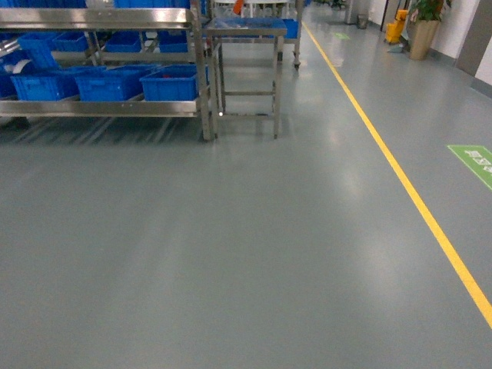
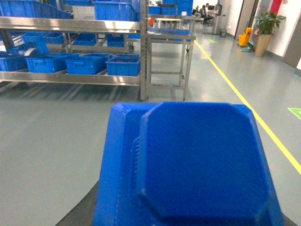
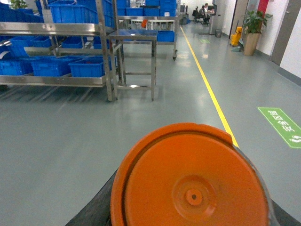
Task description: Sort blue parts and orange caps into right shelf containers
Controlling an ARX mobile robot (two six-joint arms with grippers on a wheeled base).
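Grey floor [image 1: 231, 254] w/ yellow line [image 1: 400, 173] running diagonally at right; green floor marking [image 1: 473, 163] beyond line. Steel shelf rack [image 1: 100, 108] upper left; small steel table [image 1: 246, 31] just beside its right end. Potted plant [image 1: 423, 27] and yellow mop bucket [image 1: 397, 29] far right, near wall.

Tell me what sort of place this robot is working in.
Most likely a factory or warehouse floor. Steel shelving carries rows of blue bins, a yellow lane line runs along the smooth grey floor, and a green floor marking lies beside it. Desks with seated people show far back in the wrist views.
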